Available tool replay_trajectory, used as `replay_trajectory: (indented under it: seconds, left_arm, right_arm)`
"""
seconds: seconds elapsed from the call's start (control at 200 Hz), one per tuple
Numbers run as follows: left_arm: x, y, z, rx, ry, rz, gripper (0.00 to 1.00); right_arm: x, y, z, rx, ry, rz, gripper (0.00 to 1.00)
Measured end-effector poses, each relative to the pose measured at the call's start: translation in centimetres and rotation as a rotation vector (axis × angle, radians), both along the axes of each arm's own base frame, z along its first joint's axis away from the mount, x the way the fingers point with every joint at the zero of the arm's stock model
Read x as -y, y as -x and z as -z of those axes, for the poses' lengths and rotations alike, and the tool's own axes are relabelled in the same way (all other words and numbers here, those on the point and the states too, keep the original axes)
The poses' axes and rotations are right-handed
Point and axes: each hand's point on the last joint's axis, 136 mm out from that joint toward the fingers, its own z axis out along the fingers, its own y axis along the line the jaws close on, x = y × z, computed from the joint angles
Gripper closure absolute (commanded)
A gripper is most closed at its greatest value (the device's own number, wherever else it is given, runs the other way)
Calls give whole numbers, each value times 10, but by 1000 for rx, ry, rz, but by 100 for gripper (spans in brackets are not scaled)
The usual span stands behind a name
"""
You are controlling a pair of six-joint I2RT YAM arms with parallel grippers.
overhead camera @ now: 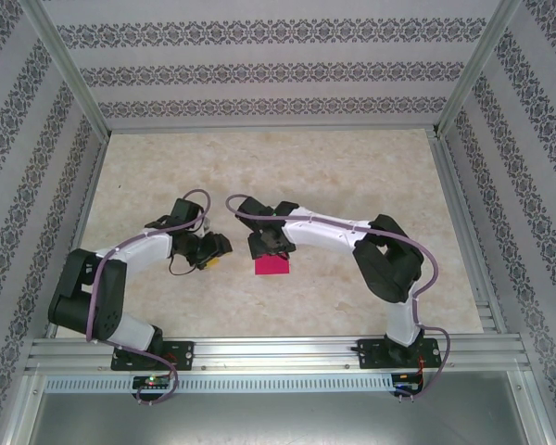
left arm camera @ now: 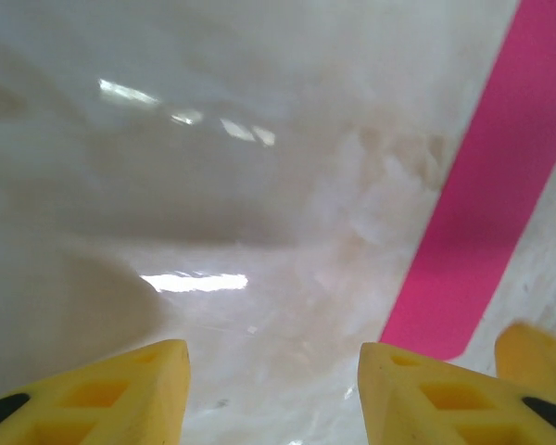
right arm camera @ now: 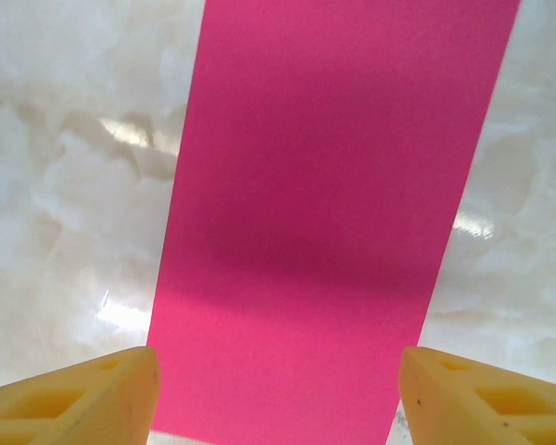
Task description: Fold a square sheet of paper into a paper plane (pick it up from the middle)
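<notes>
Sheet of paper (overhead camera: pixel 274 266) perhaps half under right gripper (overhead camera: pixel 267 250).

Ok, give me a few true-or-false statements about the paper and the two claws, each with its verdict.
1. The paper lies flat on the table. True.
2. The left claw grips the paper. False: its jaws stand open over bare table, with the paper lying beside it.
3. The right claw is open, with one finger on each side of the paper. True.
4. The paper is blue. False: it is pink.
</notes>
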Motion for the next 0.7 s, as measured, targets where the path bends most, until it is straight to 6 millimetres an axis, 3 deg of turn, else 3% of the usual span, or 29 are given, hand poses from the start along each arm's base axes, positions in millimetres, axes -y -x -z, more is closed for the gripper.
replay_trajectory:
  seconds: [0.32,0.51,0.699]
  left_arm:
    - [-22,-4,1,4,-21,-80,37]
    - [-27,-4,1,6,-28,-95,36]
    - [-28,-5,1,6,-28,-99,35]
  right_arm:
    - [-17,18,23,-45,65,-99,14]
    - [-20,22,36,-79,72,-109,15]
    - [-22,24,38,-98,52,-109,23]
